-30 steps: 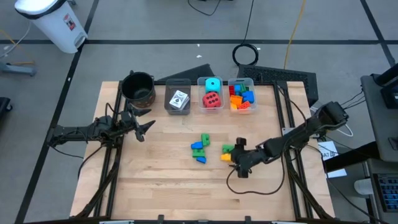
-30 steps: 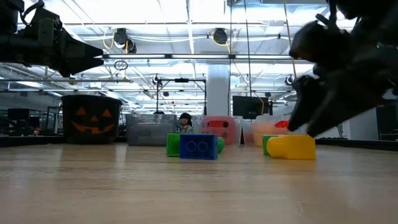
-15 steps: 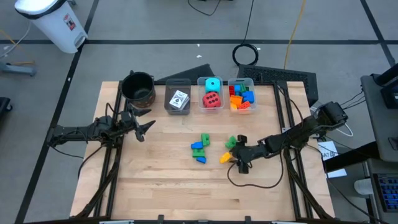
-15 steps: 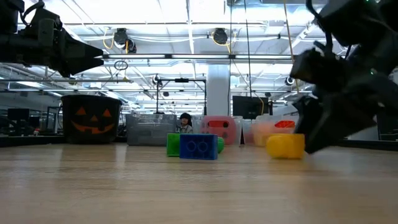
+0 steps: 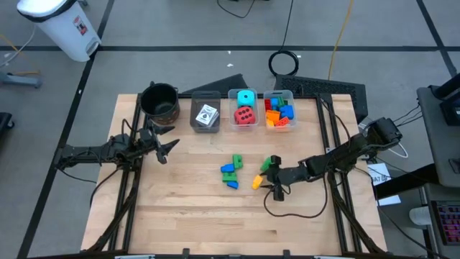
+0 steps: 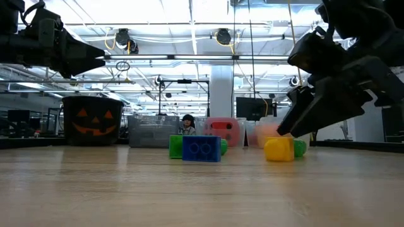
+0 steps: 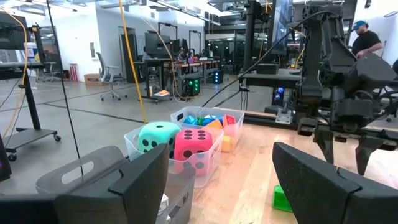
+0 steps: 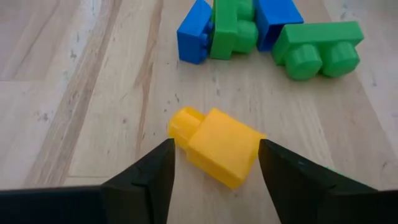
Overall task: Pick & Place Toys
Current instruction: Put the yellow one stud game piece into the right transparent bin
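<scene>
On the table's right half, our right gripper (image 8: 211,163) is set over a yellow brick (image 8: 215,145) with its fingers apart.

We judge the task as partly done: one clear bin (image 5: 279,97) already holds several orange, blue and red bricks (image 5: 278,113), the next one holds the red cube (image 5: 245,115) and the cyan cube (image 5: 246,97), and a third holds a white card (image 5: 207,116). What is left lies loose on the wood: the yellow brick, a green brick (image 5: 267,164) just beside it, and a small group of blue and green bricks (image 5: 231,171) near the middle. The right fingers stand on both sides of the yellow brick, no wider apart than it, and we see no contact yet. Our left gripper (image 5: 164,146) waits at the left side near the black pot (image 5: 159,101), fingers spread and empty.
</scene>
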Robot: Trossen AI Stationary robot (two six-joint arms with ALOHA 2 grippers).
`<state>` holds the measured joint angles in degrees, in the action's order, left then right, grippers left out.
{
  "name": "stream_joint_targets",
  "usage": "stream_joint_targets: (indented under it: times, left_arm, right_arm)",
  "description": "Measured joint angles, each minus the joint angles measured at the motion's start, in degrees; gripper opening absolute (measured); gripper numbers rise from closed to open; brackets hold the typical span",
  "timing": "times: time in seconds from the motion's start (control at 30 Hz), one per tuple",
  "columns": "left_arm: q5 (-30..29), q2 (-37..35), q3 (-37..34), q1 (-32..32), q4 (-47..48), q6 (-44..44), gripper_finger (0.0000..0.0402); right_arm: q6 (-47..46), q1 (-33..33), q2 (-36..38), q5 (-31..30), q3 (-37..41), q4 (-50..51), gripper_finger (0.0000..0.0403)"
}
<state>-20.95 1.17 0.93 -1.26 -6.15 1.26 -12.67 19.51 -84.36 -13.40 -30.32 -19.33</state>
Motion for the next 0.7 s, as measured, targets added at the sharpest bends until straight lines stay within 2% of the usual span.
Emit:
stream_joint_targets:
  times: [0.23, 0.43, 0.6, 0.7]
  left_arm:
    - [0.0, 0.0, 0.0, 0.0, 0.0, 0.0, 0.0292]
    - [0.0, 0.0, 0.0, 0.0, 0.0, 0.0, 0.0292]
    - [0.0, 0.0, 0.0, 0.0, 0.0, 0.0, 0.0292]
    - [0.0, 0.0, 0.0, 0.0, 0.0, 0.0, 0.0292]
  right_arm:
    - [2.4, 0.0, 0.0, -1.3, 0.0, -1.6, 0.0199]
    - [0.2, 0.0, 0.0, -0.2, 0.0, -1.0, 0.0196]
    - [1.3, -0.1, 0.0, -4.8, 0.0, -0.1, 0.0196]
    - [-0.3, -0.1, 0.0, -2.2, 0.0, 1.3, 0.0196]
